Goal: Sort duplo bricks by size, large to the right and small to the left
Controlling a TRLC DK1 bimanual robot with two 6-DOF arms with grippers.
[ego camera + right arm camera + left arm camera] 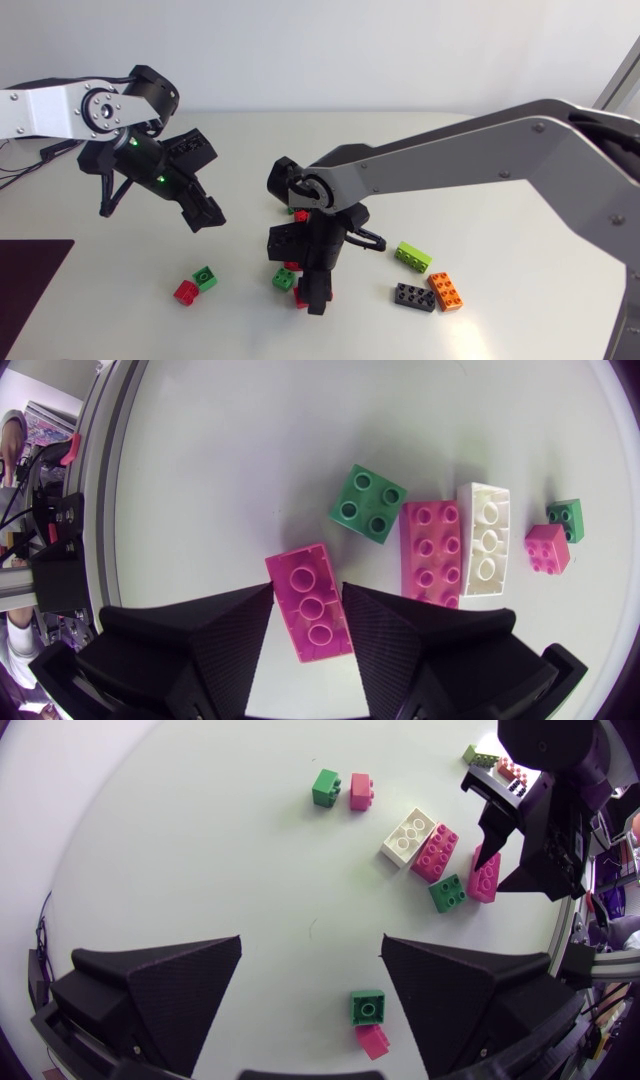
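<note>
From my station I see a pale matte table with a dark mat lying at its left edge. All the bricks sit loose on the bare surface.

My left claw hangs above the table's left part, spread wide and holding nothing. Under it, a small green brick and a small pink brick touch each other.

My right arm reaches in to the middle. A long pink brick lies in the mouth of the right claw, and I cannot tell whether the claw clamps it or merely sits around it. Just ahead are a green square brick and a pink eight-stud brick flush against a white brick. Beyond these is another small green and pink pair.

To the right, a lime brick lies alone. Nearby, a black brick and an orange brick rest side by side.
</note>
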